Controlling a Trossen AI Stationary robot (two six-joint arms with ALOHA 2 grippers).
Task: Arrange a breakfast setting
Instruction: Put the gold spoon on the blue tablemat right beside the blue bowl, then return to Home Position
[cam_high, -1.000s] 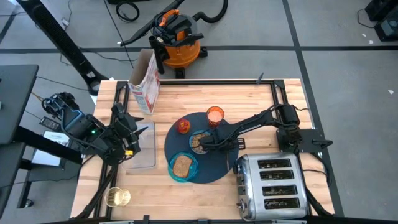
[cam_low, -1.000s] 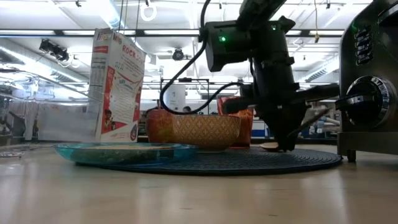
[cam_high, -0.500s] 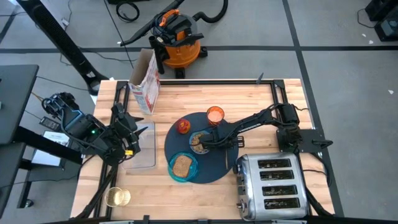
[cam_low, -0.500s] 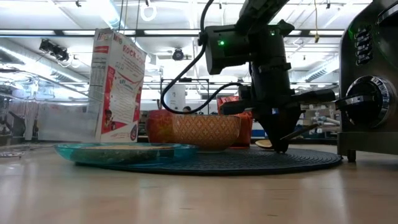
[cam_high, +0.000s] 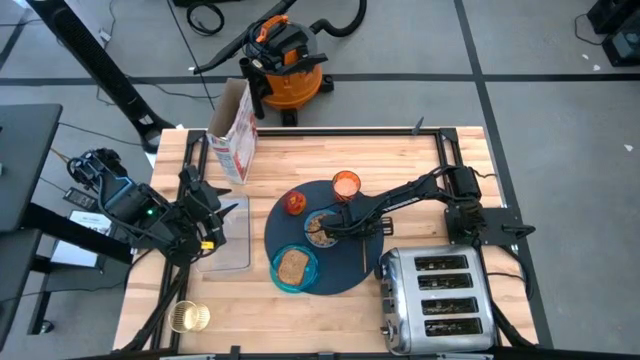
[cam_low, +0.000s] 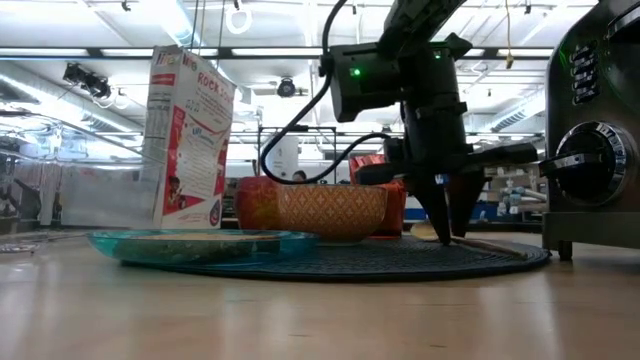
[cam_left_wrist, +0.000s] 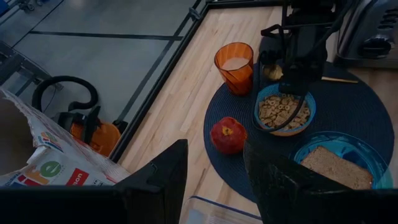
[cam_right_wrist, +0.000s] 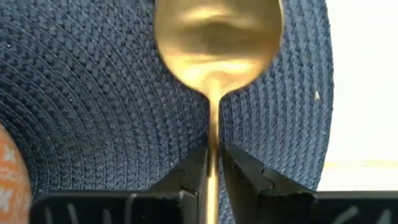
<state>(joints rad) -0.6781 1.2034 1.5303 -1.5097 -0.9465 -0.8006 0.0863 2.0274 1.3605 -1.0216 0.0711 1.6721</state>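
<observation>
gold spoon (cam_right_wrist: 214, 56) lies between right claw (cam_right_wrist: 213, 163) tips.

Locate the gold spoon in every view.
High: spoon thin line on the mat, right of the bowl.
Low: bowl end behind right gripper.
Left wrist: handle near the toaster.
Right wrist: centre.
Shared landmark: the mat.

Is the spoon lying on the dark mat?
Touching. The right wrist view shows the gold spoon resting flat on the woven mat, its handle between the right gripper fingers.
</observation>
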